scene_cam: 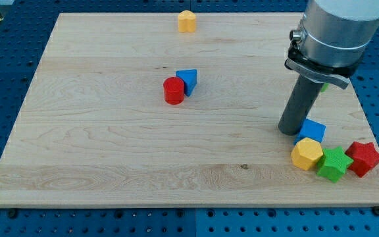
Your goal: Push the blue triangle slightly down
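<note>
Your blue triangle [187, 79] sits near the board's centre, touching the red cylinder [174, 90] at its lower left. My tip [289, 130], bare and holding nothing, rests well to the view's right and lower, apparently just beside the blue cube [313, 130]. You'd need it above the triangle first.

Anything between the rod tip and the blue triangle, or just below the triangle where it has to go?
Nothing visible on either path. My tip sits at the view's right, beside the blue cube; bare board lies between it and the blue triangle. The red cylinder touches the triangle's left side, not directly below it.
</note>
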Tool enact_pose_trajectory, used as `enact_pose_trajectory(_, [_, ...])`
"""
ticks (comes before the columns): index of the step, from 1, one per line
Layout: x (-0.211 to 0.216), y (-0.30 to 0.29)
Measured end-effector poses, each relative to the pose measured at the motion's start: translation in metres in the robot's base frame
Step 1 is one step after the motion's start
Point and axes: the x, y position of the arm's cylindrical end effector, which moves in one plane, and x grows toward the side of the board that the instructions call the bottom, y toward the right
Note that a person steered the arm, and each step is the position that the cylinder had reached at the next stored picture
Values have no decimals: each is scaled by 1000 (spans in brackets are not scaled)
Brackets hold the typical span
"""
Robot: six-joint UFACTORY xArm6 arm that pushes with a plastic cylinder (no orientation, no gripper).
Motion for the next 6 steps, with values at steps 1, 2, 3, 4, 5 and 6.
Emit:
enact_pose_trajectory(1, [0, 25])
enact_pose_trajectory(2, [0, 50])
enact_pose_trajectory(3, [0, 35])
enact_pose_trajectory(4, [0, -23])
enact_pose_trajectory(5, [-1, -90])
enact_pose_trajectory(6, [-15, -166])
